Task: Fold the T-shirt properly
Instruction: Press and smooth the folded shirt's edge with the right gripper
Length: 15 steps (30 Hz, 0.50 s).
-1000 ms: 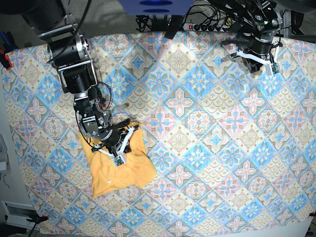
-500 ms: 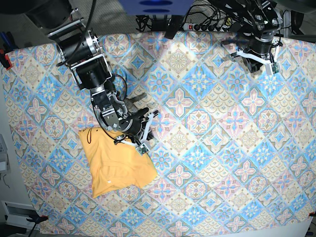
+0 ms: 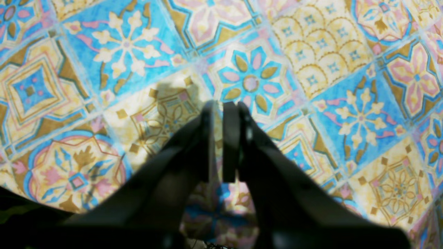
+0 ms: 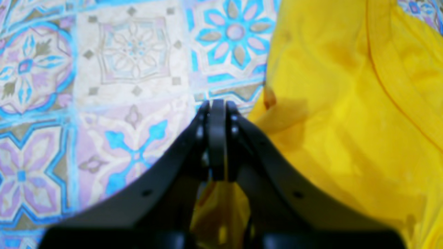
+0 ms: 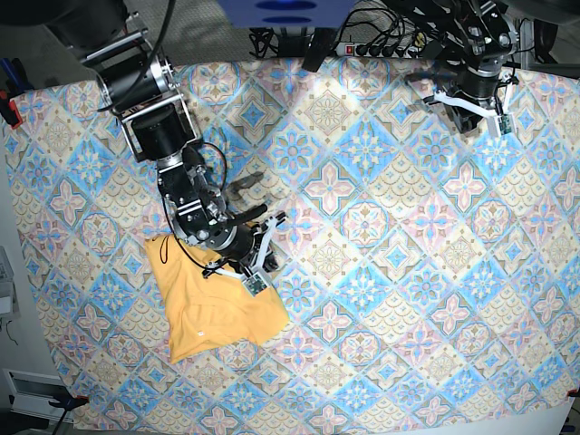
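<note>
**Shirt's mostly flat bottom-left, both tools closed on nothing**

While the left tool [image 3: 221, 107] sits over bare tablecloth [image 3: 311, 52] in the left wrist view, its jaws are nearly together, nothing between them.

Right wrist view: right tool [image 4: 217, 105] pinched together, empty, just beside the T-shirt [image 4: 346, 103] edge.

Base view: T-shirt [image 5: 213, 308] lies mostly flat on the tabletop's near-left part, right tool [image 5: 265, 254] at its upper right corner, left tool [image 5: 476, 113] well apart, far side.

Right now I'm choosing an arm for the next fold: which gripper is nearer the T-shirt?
Right. The right gripper hangs at the T-shirt's top edge, jaws shut and empty. The left gripper is far across the tablecloth, also shut.
</note>
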Available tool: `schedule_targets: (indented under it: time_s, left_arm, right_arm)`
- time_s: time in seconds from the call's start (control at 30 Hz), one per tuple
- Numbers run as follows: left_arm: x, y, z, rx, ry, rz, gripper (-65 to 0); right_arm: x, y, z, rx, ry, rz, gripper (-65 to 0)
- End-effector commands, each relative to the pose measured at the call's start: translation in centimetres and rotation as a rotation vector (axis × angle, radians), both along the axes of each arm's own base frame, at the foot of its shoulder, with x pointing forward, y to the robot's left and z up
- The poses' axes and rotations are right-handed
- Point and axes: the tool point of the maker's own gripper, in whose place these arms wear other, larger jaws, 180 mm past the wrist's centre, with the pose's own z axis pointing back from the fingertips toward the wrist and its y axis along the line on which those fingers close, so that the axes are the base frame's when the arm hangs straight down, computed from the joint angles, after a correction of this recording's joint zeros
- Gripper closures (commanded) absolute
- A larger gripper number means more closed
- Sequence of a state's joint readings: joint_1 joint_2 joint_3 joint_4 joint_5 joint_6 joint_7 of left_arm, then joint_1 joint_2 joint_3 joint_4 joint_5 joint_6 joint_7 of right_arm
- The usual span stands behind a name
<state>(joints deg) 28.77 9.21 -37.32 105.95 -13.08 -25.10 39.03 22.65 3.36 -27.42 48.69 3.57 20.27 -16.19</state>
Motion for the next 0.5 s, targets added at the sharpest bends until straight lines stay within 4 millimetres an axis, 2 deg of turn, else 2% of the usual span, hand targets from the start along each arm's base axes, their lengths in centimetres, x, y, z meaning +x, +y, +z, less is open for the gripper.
schedule_targets:
  time_s: [0.0, 0.23, 0.37, 0.47]
  left_arm:
    - [0.3, 0.3, 0.7, 0.011, -0.031, 0.001, -3.9]
    - [0.5, 0.3, 0.8, 0.011, -0.035, 0.001, -3.9]
    - [0.6, 0.2, 0.8, 0.009, -0.036, 0.000, -3.9]
    - [0.6, 0.2, 0.8, 0.009, -0.037, 0.000, -3.9]
  right_arm:
    - [2.5, 0.7, 3.0, 0.040, -0.081, -0.001, -0.7]
    - [5.2, -1.6, 5.4, 0.076, -0.126, -0.088, -1.0]
    - [5.8, -2.5, 4.9, 0.071, -0.104, -0.116, -1.1]
    - [5.3, -3.3, 2.9, 0.051, -0.046, -0.132, -1.1]
